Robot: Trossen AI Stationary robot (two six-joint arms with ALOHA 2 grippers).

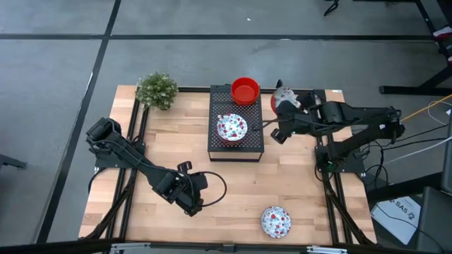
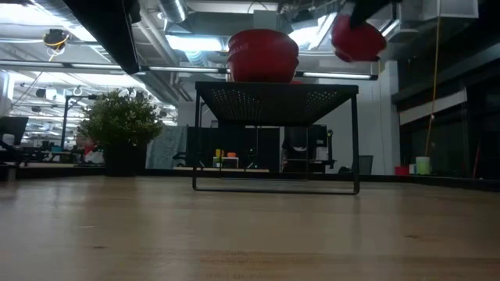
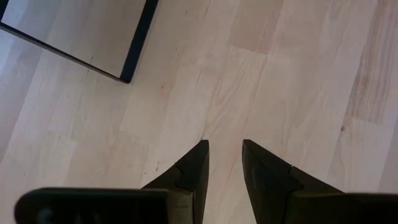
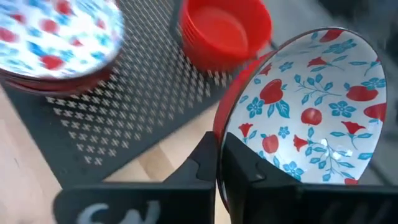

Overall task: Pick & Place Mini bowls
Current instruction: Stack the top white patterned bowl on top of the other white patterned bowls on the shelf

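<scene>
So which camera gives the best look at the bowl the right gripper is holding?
The right wrist view: the held bowl fills its right part, floral inside, rim pinched by the right gripper. The high view shows it small beside the black box; the low view only its red underside; the left wrist view nothing.

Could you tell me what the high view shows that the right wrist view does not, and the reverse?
Only the high view shows the left hand waiting low over the table's near part, the floral bowl sitting alone near the front edge, and the green plant at the far left corner. Only the right wrist view shows the right hand pinching the rim of a tilted bowl, red outside and floral inside. Both show the black perforated box, the red bowls at its far end and the floral-topped stack nearer.
</scene>
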